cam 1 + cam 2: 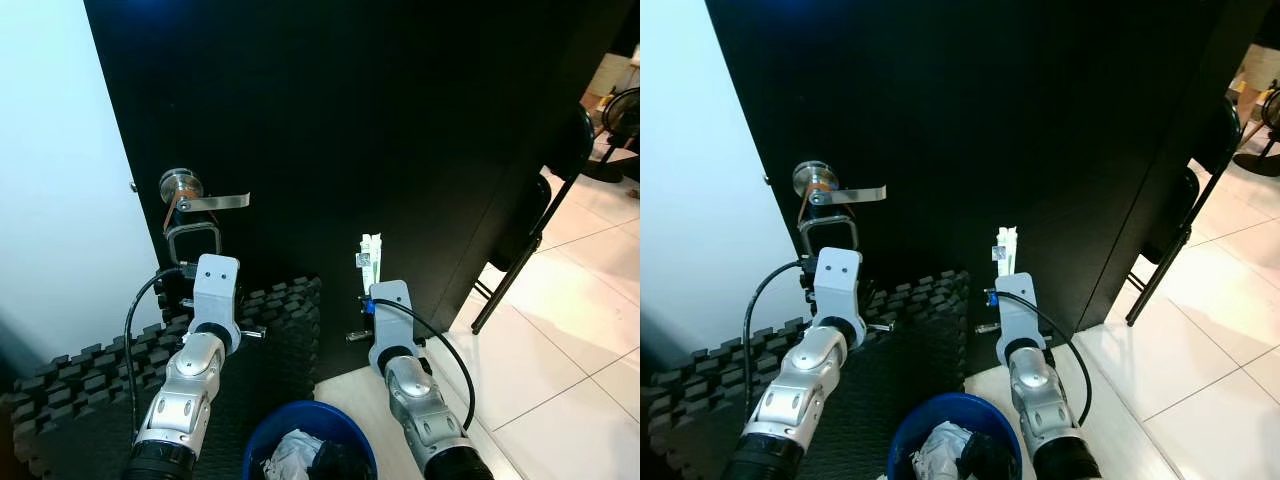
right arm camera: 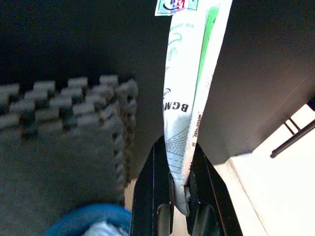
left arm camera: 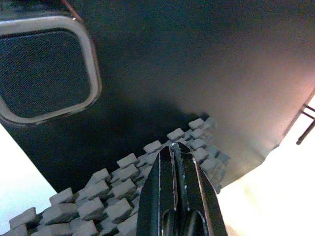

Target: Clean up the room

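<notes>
Far left you have a white wall (image 1: pixel 55 170), then a black door (image 1: pixel 350 130) taking most of the head views. A metal lever handle (image 1: pixel 205 202) sits on the door, with a dark rounded-square piece with a silver rim (image 1: pixel 191 241) just under it. Dark grey foam mat tiles (image 1: pixel 95 375) with jagged interlocking edges lie on the floor at the door's foot.

Your left gripper (image 3: pixel 175 155) is raised in front of the door just below the handle, its 2 fingers pressed together with nothing between them, pointing over the foam tiles.

Low in the middle, between your 2 arms, there's a blue bin (image 1: pixel 305 425) with crumpled white and dark stuff inside.

Your right gripper (image 2: pixel 178 162) is up near the door, right of the mat edge, clamped on a wrapper (image 2: pixel 189 88). The wrapper is a long, narrow, flattened white packet with green print and dark lettering, standing upright out of the fingers with a small coloured label at its top end. It is pinched at its lower end.

To the right, pale tiled floor (image 1: pixel 570 330) and a black folding chair (image 1: pixel 535 225) beside the door's edge.
</notes>
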Controlling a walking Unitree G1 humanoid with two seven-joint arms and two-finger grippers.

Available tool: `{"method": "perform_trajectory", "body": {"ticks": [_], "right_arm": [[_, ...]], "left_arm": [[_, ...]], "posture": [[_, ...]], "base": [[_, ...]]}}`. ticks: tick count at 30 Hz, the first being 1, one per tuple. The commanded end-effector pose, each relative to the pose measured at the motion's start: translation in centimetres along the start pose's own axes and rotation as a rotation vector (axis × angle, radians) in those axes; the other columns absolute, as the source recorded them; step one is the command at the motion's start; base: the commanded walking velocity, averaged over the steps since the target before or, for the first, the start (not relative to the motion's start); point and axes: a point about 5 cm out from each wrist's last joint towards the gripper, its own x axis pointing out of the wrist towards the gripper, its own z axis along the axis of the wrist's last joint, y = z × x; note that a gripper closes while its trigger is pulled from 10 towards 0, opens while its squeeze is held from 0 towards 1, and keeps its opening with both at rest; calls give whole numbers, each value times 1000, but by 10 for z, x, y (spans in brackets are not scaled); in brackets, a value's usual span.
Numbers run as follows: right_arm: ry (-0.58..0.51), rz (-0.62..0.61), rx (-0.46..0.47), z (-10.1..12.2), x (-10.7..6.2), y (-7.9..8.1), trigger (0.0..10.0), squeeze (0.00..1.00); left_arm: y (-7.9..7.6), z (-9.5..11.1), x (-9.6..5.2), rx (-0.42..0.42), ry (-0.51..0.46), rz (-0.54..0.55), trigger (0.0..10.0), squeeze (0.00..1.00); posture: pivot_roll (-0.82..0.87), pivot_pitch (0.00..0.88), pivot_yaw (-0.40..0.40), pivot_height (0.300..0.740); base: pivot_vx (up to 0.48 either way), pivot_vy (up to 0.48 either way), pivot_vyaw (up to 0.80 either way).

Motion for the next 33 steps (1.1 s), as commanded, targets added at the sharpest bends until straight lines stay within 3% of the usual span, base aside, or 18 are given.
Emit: {"method": "perform_trajectory", "body": {"ticks": [1, 2, 4, 5, 8, 10, 12, 14, 19, 21, 23, 26, 33], "right_arm": [[97, 78, -52, -15, 0, 5, 10000, 0], [97, 78, -52, -15, 0, 5, 10000, 0], [247, 250, -165, -37, -1, 17, 10000, 0], [247, 250, -165, -37, -1, 17, 10000, 0], [379, 366, -332, -58, -3, 23, 10000, 0], [417, 389, -357, -64, -4, 24, 10000, 0], [439, 385, -347, -66, -5, 24, 10000, 0], [483, 363, -350, -73, -7, 26, 10000, 0], [511, 374, -371, -80, -11, 30, 10000, 0], [539, 405, -424, -90, -17, 34, 10000, 0], [539, 405, -424, -90, -17, 34, 10000, 0], [550, 420, -453, -94, -21, 38, 10000, 0], [568, 451, -448, -99, -25, 47, 10000, 0]], "left_arm": [[-1, -10, -2, 26, 36, -15, 10000, 0], [-1, -10, -2, 26, 36, -15, 10000, 0], [-4, -16, -3, 95, 67, -70, 10000, 0], [-4, -16, -3, 95, 67, -70, 10000, 0], [-9, -30, -9, 356, 115, -200, 10000, 0], [-10, -35, -13, 464, 119, -256, 10000, 0], [-10, -37, -16, 496, 119, -280, 10000, 0], [-8, -47, -30, 557, 145, -345, 10000, 0], [-7, -58, -46, 604, 174, -415, 10000, 0], [-11, -69, -67, 595, 215, -508, 10000, 0], [-11, -69, -67, 595, 215, -508, 10000, 0], [-13, -74, -82, 572, 240, -570, 10000, 0], [-13, -76, -94, 587, 263, -618, 10000, 0]], "posture": [[30, 0, -64, 740], [30, 0, -64, 740], [23, 0, -64, 740], [23, 0, -64, 740], [22, 17, -75, 740], [21, 28, -77, 740], [18, 58, -80, 740], [32, 134, -100, 740], [40, 165, -103, 740], [50, 193, -108, 740], [50, 193, -108, 740], [53, 228, -115, 740], [60, 223, -112, 740]], "base": [[0, 0, 0], [0, 0, 0], [0, 0, 0], [0, 0, 0], [0, 0, 0], [0, 0, 0], [0, 0, 0], [0, 0, 0], [0, 0, 0], [0, 0, 0], [0, 0, 0], [0, 0, 0], [0, 0, 0]]}}
